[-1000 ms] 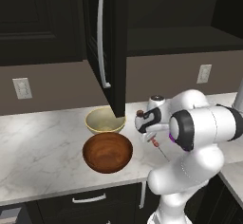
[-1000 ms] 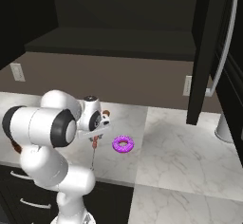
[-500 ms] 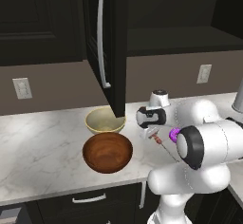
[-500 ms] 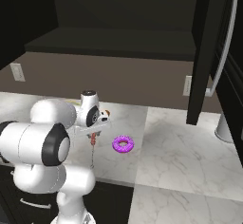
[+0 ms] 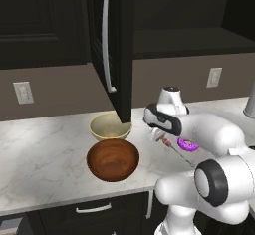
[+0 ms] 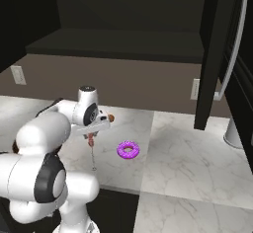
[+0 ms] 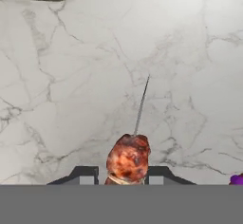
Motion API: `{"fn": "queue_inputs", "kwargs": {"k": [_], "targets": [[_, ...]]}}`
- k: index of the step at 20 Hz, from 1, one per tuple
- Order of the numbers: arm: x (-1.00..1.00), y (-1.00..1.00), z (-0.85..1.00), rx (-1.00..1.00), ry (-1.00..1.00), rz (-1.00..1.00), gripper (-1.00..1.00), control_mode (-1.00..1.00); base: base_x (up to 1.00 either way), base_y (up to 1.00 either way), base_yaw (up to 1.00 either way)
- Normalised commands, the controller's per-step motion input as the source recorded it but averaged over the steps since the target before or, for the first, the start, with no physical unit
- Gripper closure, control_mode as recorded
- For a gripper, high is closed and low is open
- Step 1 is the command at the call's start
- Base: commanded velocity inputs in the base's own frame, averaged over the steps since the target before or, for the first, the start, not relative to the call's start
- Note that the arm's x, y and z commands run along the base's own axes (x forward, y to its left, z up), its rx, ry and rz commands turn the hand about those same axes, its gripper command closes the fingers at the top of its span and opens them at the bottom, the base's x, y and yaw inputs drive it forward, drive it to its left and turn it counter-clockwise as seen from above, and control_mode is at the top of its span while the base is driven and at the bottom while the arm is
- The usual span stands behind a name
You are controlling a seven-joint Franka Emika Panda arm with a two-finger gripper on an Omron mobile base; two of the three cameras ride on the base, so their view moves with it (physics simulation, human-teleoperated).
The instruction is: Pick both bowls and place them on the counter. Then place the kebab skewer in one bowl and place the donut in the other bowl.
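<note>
**Skewer gripped above marble worktop**

The tool [image 7: 122, 174] is clamped on the kebab skewer [image 7: 129, 156], meat pieces pinched between the finger tips [image 7: 85, 174], thin metal point aimed down at bare white marble worktop [image 5: 45, 154]. In the right base view the skewer [image 6: 92, 150] hangs just left of the purple donut [image 6: 128, 150], which lies flat w/ clear slab to its right. Brown wooden bowl [image 5: 113, 159] sits near the worktop's front edge, cream bowl [image 5: 110, 126] just behind it, close to the open cabinet door [image 5: 119, 50]. No readable labels or writing anywhere.
</note>
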Motion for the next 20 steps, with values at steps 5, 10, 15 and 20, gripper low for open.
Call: {"fn": "queue_inputs", "kwargs": {"k": [5, 10, 15, 20], "targets": [[-0.22, 0.22, 0.43, 0.04, -0.04, 0.08, 1.0, -1.0, 0.0, 0.0, 0.0], [-0.24, 0.28, 0.33, 0.01, -0.21, 0.11, 1.0, -1.0, 0.0, 0.0, 0.0], [-0.09, 0.25, 0.49, 0.05, -0.19, 0.11, 1.0, -1.0, 0.0, 0.0, 0.0], [-0.1, 0.32, 0.55, 0.08, -0.05, 0.12, 1.0, -1.0, 0.0, 0.0, 0.0]]}}
